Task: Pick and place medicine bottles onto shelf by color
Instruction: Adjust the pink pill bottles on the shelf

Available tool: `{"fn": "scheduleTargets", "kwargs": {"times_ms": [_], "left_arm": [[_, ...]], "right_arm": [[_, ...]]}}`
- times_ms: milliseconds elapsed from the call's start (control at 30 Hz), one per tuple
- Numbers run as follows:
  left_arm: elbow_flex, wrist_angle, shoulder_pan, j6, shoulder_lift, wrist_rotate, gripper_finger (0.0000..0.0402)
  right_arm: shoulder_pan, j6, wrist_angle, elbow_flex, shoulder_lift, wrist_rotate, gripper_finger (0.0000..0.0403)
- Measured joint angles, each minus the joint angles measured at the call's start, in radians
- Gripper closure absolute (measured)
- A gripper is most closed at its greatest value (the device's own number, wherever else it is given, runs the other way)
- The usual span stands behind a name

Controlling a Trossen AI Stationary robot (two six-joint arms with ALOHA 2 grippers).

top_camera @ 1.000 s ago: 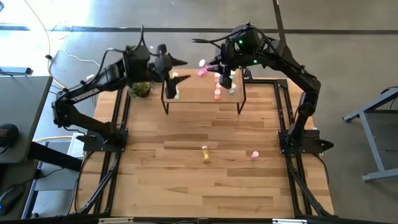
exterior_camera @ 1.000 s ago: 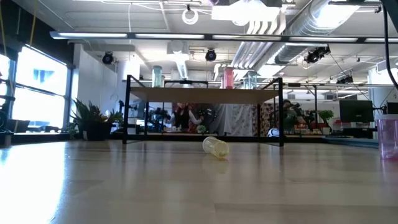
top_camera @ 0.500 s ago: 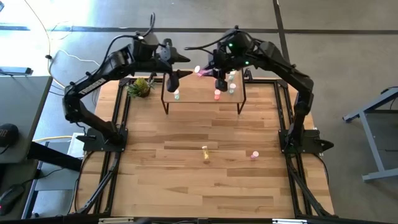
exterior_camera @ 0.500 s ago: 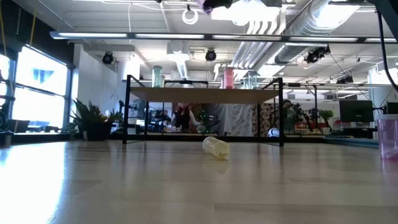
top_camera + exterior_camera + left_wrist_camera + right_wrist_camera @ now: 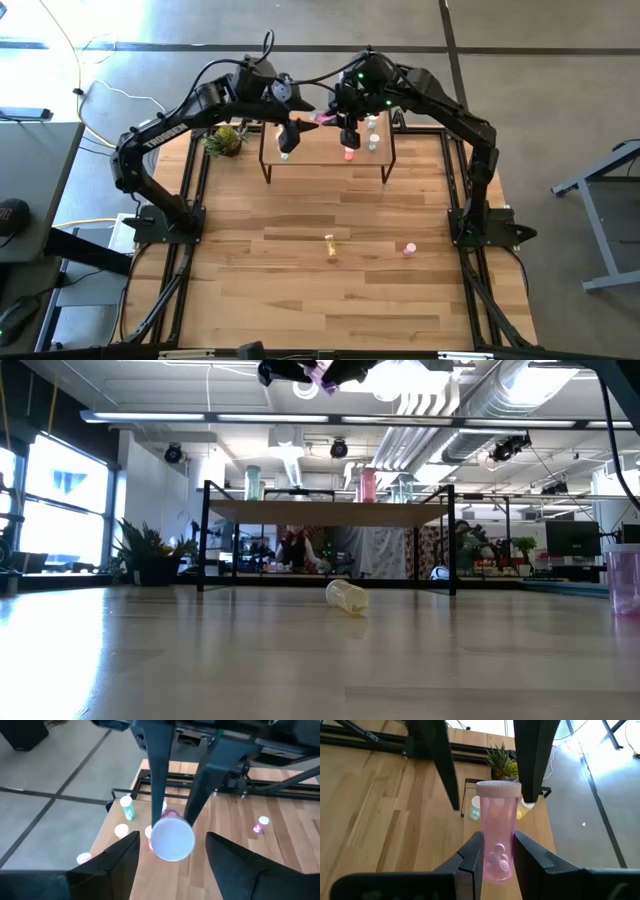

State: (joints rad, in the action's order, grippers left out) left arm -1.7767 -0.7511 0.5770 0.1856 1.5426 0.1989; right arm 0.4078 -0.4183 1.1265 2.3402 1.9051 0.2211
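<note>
In the high view the left gripper (image 5: 290, 137), which a second ago hung over the left end of the shelf (image 5: 325, 160), has been swung right towards the right gripper (image 5: 345, 120), and the two are now met above the shelf's far edge with a pink bottle (image 5: 326, 118) between them; a yellow bottle (image 5: 330, 245) and a second pink bottle (image 5: 409, 249) are left on the near table, and a few standing bottles (image 5: 373, 143) are seen on the shelf's right half. In the low view the pair has been brought into the top edge, high above the shelf, where nothing was shown before. In the left wrist view the pink bottle's pale cap is faced end-on, centred between the left jaws, which are held wide on either side of it and not yet closed on it. In the right wrist view the pink bottle is clamped low on its body by the right jaws. A hand-over is judged to be in hand, so the placing of this bottle is not yet done
</note>
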Motion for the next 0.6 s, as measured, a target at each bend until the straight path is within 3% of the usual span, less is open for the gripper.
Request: {"fn": "scheduleTargets", "kwargs": {"times_ms": [367, 600], "left_arm": [[0.0, 0.016, 0.0, 0.008, 0.004, 0.002, 0.0267], [0.0, 0.015, -0.002, 0.036, 0.004, 0.001, 0.0293]], "right_arm": [[-0.003, 0.018, 0.003, 0.0, 0.0, 0.001, 0.033], [-0.003, 0.018, 0.006, 0.0, 0.0, 0.004, 0.033]]}}
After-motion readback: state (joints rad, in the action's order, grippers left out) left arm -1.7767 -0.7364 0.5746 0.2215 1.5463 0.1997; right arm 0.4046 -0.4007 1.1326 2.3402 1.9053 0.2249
